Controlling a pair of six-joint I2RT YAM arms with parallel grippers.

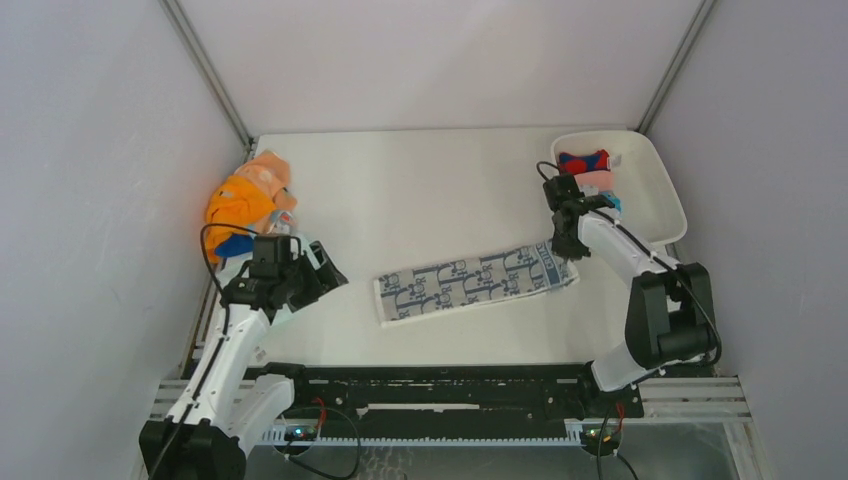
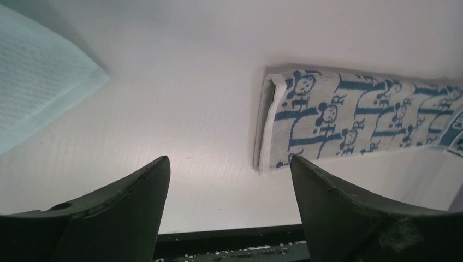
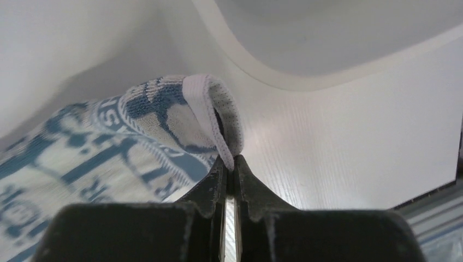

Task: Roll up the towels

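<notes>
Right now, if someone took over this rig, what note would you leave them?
Left gripper: open, empty, over the table, just short of the left end of the printed towel.
Right gripper: shut on that towel's right end, its edge curled up.
The printed towel is a long folded strip mid-table, not yet rolled.
Tray, far right corner: rolled towels inside.
Pile of unrolled towels at the far left, with a mint towel near the left gripper.
Done: the rolls in the tray.
Left: roll the strip, then the mint towel and the pile.
</notes>
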